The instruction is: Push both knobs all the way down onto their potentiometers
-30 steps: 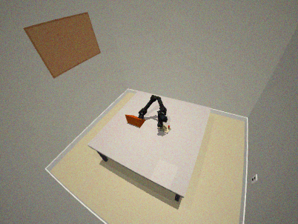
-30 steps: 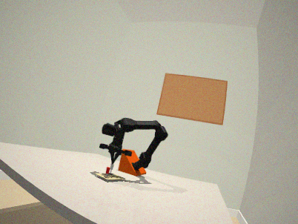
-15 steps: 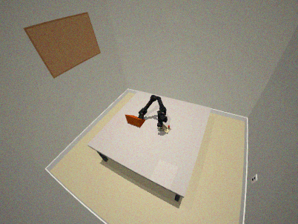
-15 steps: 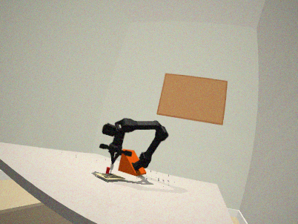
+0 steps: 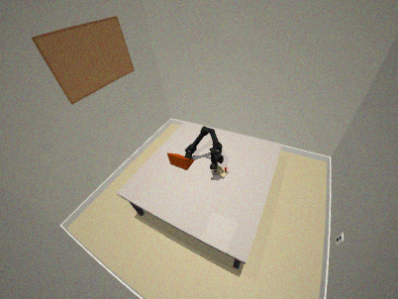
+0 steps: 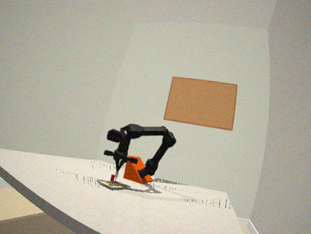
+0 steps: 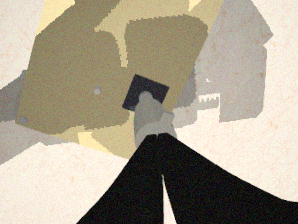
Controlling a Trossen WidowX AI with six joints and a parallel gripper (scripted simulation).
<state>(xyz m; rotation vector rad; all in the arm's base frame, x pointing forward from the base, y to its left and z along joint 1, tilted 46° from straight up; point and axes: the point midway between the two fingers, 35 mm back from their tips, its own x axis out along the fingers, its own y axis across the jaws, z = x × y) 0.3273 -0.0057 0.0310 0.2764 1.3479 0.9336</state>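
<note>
Top view — the arm reaches from its orange base [image 5: 179, 160] out over the middle of the table [image 5: 248, 163]. The gripper [image 5: 218, 167] hangs above the circuit board [image 5: 221, 173], a small tan patch with a red knob [image 5: 227, 171] at its outer side. Table edges lie well apart from the board on every side.

Exterior view — the gripper [image 6: 117, 167] points steeply down, its tip just above and beside the red knob [image 6: 112, 178], which stands upright on the board [image 6: 114, 185]. Whether tip and knob touch is too small to tell.

Wrist view — the fingers are pressed together with nothing between them, only a thin sliver of light parting them lower down. Straight ahead of the tip sits a dark square part [image 7: 145, 92] with a grey stub [image 7: 152, 119] — likely a knob on its shaft, axis along the push line. The press looks like it runs straight down; sideways drift could strain the potentiometer.
</note>
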